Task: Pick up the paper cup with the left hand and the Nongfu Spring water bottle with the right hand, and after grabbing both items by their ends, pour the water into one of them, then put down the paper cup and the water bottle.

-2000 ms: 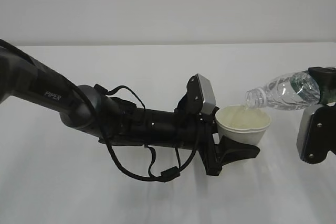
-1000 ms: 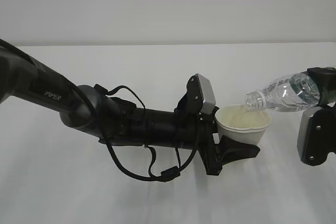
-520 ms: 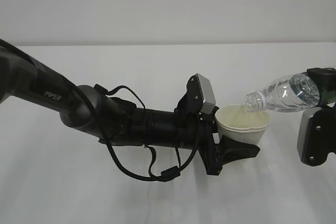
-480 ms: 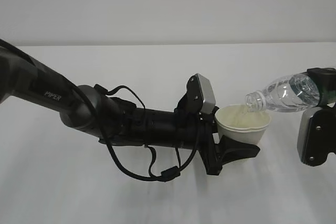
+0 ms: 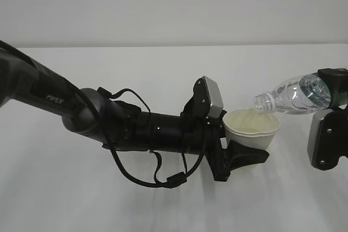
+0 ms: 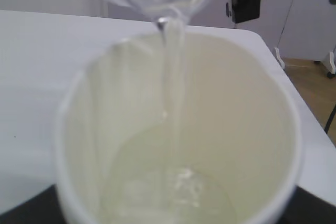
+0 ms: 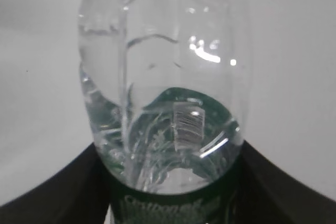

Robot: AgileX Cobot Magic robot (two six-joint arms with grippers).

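Black right hand [image 5: 333, 99] hides bottle [image 5: 296, 95] base.

black left arm [image 5: 98, 118], rounded joint housings, white "piper" lettering on the upper link, loose black cables looping beneath, grey camera block [image 5: 209, 97] at the wrist. black right gripper [image 5: 331, 107] with a grey screw-studded plate [image 5: 324, 140] below.

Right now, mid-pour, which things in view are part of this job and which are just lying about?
Part of the job:
paper cup, in left gripper
water bottle, in right gripper
water streaming into the cup

Lying about:
nothing loose; only the white table
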